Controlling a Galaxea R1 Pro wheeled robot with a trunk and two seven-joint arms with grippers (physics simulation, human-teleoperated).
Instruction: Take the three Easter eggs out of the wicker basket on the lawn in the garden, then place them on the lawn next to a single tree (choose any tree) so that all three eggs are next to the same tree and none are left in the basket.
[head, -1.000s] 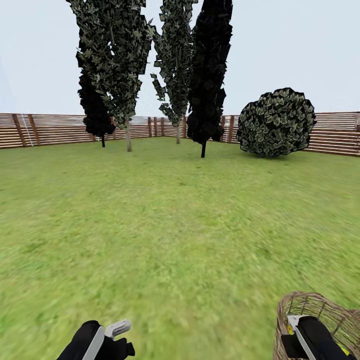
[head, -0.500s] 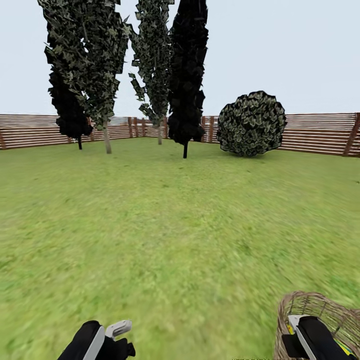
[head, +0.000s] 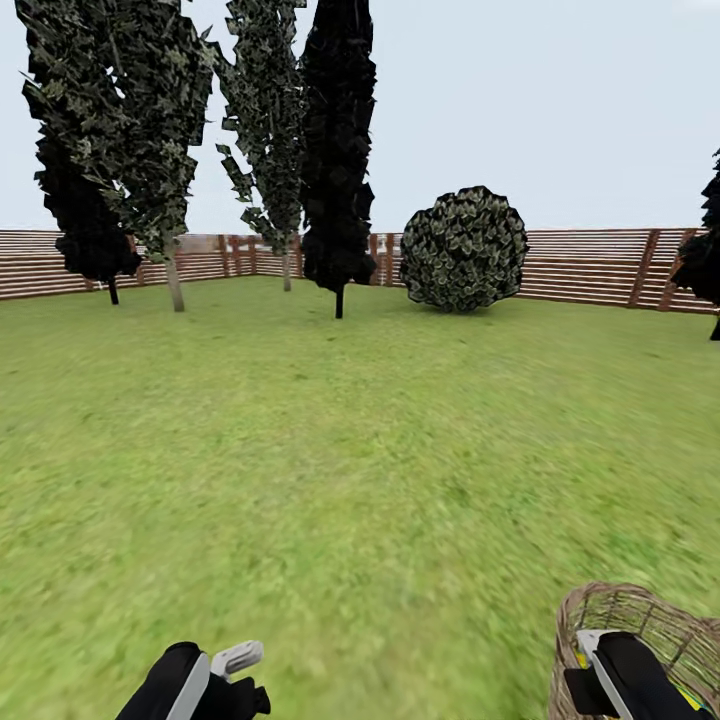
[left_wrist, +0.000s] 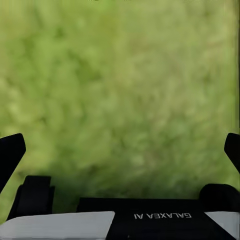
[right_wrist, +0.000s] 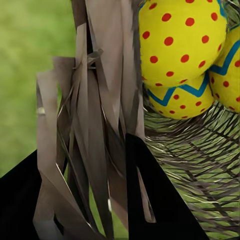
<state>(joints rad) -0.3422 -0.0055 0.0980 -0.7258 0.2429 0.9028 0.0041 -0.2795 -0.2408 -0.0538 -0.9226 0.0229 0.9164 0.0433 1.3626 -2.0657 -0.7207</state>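
We see the lawn spreading wide to the slatted fence at its far edge, with dark narrow cypress-like trees and a round bush standing before it. Any of these trees would do for the task.

At the near right edge of the head view sits the wicker basket, with the right gripper clamped on its woven rim: in the right wrist view the dark fingers straddle the wall strips. Inside lie the Easter eggs; we make out all 3, pressed together.

The left gripper hangs low over bare grass, its jaws spread wide and empty.

What could go wrong: we judge the grip on thin wicker strips to be weak, so a quick turn could tilt the basket and spill eggs far from any tree. Choosing a cypress would also miss the goal.

Against the picture of 1 second ago, trees and bush sit further left and a new dark tree shows at the right edge: our view has swung right, while both arms and the basket keep their places.
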